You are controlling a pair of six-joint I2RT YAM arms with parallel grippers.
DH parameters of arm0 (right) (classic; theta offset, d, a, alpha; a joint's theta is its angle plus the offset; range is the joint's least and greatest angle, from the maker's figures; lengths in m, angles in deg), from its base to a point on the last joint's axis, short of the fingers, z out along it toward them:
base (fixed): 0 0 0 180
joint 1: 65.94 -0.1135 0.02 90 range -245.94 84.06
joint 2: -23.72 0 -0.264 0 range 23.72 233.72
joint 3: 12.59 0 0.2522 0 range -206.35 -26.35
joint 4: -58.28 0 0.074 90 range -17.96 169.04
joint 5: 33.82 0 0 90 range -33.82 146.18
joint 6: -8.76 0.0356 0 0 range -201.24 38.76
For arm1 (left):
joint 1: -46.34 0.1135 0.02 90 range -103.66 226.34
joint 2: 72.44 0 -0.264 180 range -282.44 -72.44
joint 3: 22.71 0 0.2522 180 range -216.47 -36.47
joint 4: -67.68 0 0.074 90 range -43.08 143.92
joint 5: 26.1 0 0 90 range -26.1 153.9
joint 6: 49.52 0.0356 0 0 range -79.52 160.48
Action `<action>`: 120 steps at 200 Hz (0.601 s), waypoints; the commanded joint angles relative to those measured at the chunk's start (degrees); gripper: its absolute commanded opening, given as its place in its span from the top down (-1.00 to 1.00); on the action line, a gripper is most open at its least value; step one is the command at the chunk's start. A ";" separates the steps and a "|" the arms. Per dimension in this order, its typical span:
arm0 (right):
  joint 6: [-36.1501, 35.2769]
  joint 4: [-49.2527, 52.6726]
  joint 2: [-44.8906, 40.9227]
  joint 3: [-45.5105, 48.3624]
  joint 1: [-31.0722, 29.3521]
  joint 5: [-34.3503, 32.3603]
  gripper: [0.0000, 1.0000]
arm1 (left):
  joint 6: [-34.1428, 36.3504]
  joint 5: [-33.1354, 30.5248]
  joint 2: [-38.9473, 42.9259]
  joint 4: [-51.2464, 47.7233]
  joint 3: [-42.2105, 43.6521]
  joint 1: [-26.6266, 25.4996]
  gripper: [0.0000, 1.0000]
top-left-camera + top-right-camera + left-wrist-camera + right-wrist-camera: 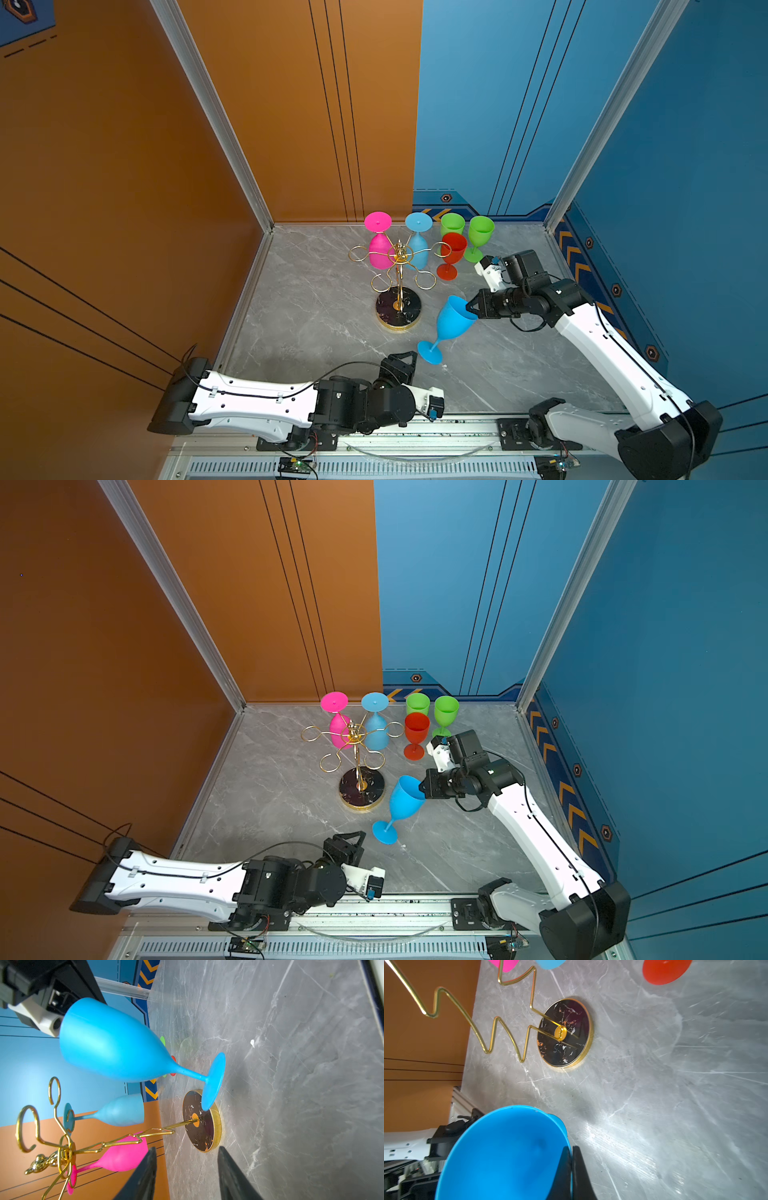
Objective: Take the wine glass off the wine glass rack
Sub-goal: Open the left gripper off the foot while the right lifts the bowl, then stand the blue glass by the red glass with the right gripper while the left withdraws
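Note:
A bright blue wine glass (pixel 451 322) (pixel 403 800) hangs tilted beside the wine glass rack's black base (pixel 399 309). Its foot is low over the table. My right gripper (pixel 471 307) (pixel 572 1151) is shut on the rim of its bowl (pixel 504 1153), one finger inside and one outside. My left gripper (pixel 409 357) (pixel 187 1148) is open and empty, just short of the glass's foot (pixel 214 1080). The gold wine glass rack (pixel 355 737) (pixel 68 1147) carries a pink glass (pixel 380 249) and a pale blue glass (pixel 417 249), both hanging upside down.
A red glass (pixel 451 253) and two green glasses (pixel 452 224) (pixel 480 232) stand upright at the back, just behind my right wrist. The orange wall (pixel 124 208) closes the left side and the blue wall (pixel 685 208) the right.

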 commanded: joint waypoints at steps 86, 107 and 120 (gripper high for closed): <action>-5.28 0.18 4.59 -6.46 8.31 -28.79 1.00 | -41.29 0.11 16.66 -12.20 0.89 9.59 -0.70; -5.27 -1.62 6.75 -7.84 10.07 -31.06 1.00 | -45.13 2.82 20.19 -14.65 1.15 13.81 -0.70; -5.45 -3.57 8.21 -8.34 11.53 -30.53 1.00 | -46.39 4.43 21.78 -15.53 1.22 16.06 -0.70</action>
